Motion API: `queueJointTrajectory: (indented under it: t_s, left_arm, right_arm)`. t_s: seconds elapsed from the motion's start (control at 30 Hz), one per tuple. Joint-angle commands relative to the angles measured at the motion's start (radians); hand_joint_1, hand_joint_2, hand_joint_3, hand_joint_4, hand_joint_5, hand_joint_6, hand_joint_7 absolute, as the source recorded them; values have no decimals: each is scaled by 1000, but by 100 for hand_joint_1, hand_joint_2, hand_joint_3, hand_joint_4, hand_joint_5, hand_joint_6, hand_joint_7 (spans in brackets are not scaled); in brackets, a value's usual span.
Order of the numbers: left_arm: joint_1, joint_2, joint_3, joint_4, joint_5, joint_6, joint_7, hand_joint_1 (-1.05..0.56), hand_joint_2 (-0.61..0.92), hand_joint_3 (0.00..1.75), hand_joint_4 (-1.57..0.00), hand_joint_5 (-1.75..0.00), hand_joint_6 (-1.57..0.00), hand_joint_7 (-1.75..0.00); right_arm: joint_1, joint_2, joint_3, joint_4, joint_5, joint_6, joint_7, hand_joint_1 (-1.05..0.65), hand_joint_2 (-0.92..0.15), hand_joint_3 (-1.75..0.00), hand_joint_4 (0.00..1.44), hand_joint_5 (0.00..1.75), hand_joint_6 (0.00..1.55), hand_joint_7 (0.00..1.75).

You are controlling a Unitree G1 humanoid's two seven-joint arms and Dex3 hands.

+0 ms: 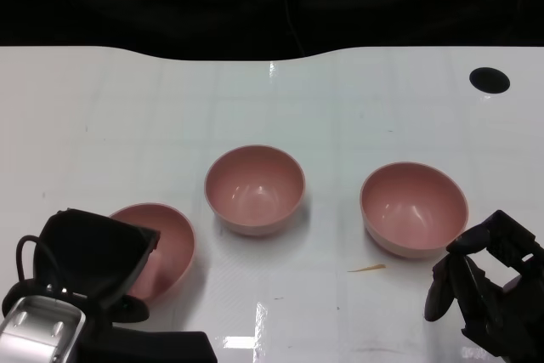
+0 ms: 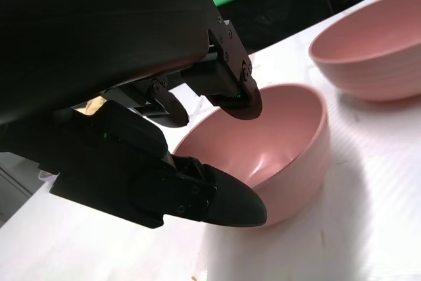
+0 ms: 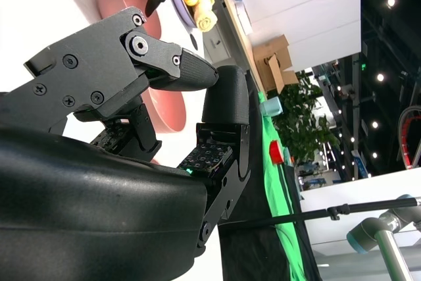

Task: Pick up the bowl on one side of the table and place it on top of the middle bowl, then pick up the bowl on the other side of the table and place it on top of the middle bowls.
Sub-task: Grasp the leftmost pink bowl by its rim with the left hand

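Three pink bowls stand in a row on the white table [image 1: 127, 125]. The middle bowl [image 1: 255, 189] and the right bowl [image 1: 414, 208] stand free. My left hand [image 1: 89, 257] covers the near side of the left bowl [image 1: 166, 248]. In the left wrist view the left hand [image 2: 151, 162] straddles that bowl's [image 2: 283, 156] near rim, one finger over the inside and one outside the wall, without plainly touching it. The middle bowl [image 2: 375, 51] lies beyond. My right hand [image 1: 489, 291] hovers just right of and nearer than the right bowl, fingers closed and empty. The right wrist view shows the right hand [image 3: 131, 129] with a pink bowl [image 3: 168, 106] behind its fingers.
A round black hole [image 1: 490, 80] sits in the table at the far right. A small brown scrap [image 1: 367, 269] lies in front of the right bowl. Beyond the table's far edge all is dark.
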Motion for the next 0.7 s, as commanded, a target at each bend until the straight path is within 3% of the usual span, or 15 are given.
queueJointTrajectory:
  t_s: [0.03, 0.7]
  left_arm:
    - [-41, 4, -13, 89, 2, 5, 82, -78, 92, 18, -73, -3, -76, -4]
    - [-123, -49, -98, 356, -82, 30, 315, -74, 92, 24, -86, -4, -84, -3]
  right_arm:
    - [3, -14, -9, -23, 12, 11, -10, -19, -63, -83, 89, 164, 82, 132]
    - [8, -9, -6, -27, 15, 6, -5, -19, -65, -82, 89, 163, 82, 132]
